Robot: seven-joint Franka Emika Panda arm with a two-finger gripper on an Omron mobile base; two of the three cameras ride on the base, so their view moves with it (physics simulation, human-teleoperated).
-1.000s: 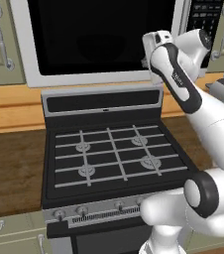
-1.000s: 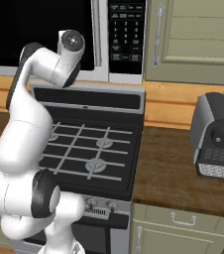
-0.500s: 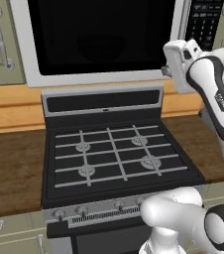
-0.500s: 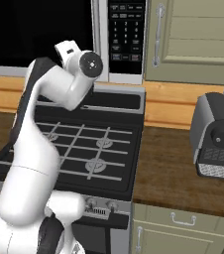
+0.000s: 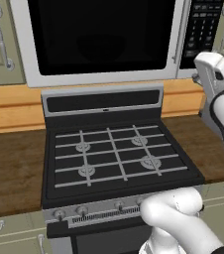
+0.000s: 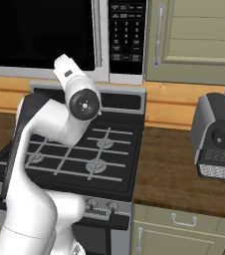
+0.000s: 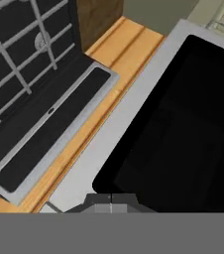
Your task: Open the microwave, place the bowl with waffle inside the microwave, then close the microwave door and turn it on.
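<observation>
Microwave (image 5: 99, 39) mounted above the stove (image 5: 114, 154), door (image 6: 40, 32) flush shut, bar handle (image 5: 180, 32) running vertical along its right edge beside the keypad (image 6: 128, 35). Free room over the burners. Wooden table (image 6: 184, 169) right carries a coffee machine (image 6: 215, 135). End effector at the hand view's bottom edge, cut off; spread can't be judged.

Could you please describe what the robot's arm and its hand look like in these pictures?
The arm is glossy white, built of thick rounded segments with smooth bulbous elbows. One joint ends in a dark grey round cap with a small light mark at its centre. The wrist housing is a blockier white piece with dark trim. No loose cables show.
</observation>
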